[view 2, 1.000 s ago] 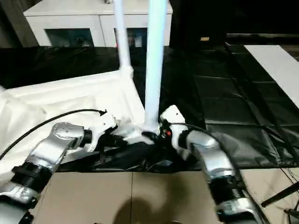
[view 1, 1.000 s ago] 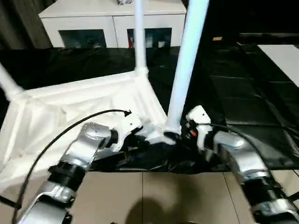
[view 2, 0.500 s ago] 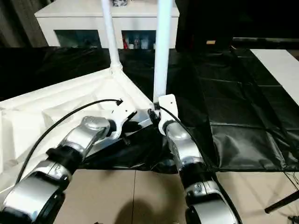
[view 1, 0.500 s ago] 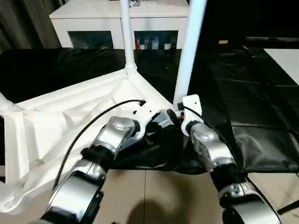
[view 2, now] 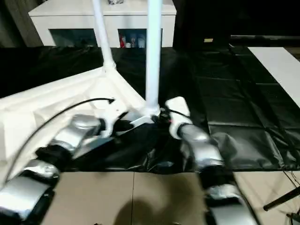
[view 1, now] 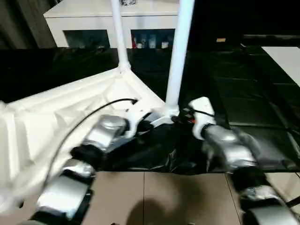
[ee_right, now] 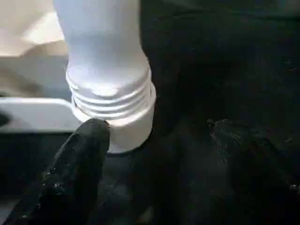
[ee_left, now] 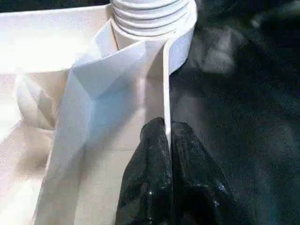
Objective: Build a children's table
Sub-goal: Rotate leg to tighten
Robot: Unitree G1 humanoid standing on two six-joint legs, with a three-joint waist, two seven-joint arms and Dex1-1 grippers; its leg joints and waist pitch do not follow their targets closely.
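At the near right corner of the upturned tabletop (view 1: 70, 117), seeing a leg (view 1: 178, 51) upright in its socket (ee_right: 126, 122), just as half a second back and a second back, while the whole view has shifted. Pinching the thin rim of that same corner with the left gripper (ee_left: 168, 136), fingers closed hard on the white wall, shifting the top on the black cover (view 1: 243, 93). Easing off with the right gripper (ee_right: 157, 129): jaws now spread to either side of the leg's foot, one finger (ee_right: 84, 154) close by the socket collar, the other well apart, clamping nothing. Probably means a turn just finished and a fresh hold coming, or the leg judged done. Worth noting the thread rings (ee_right: 110, 91) bare above the collar, so likely more twisting needed before calling it seated. Further off, at the far corner, another leg (view 1: 117, 33) already upright, with a white cabinet (view 1: 93, 18) beyond.
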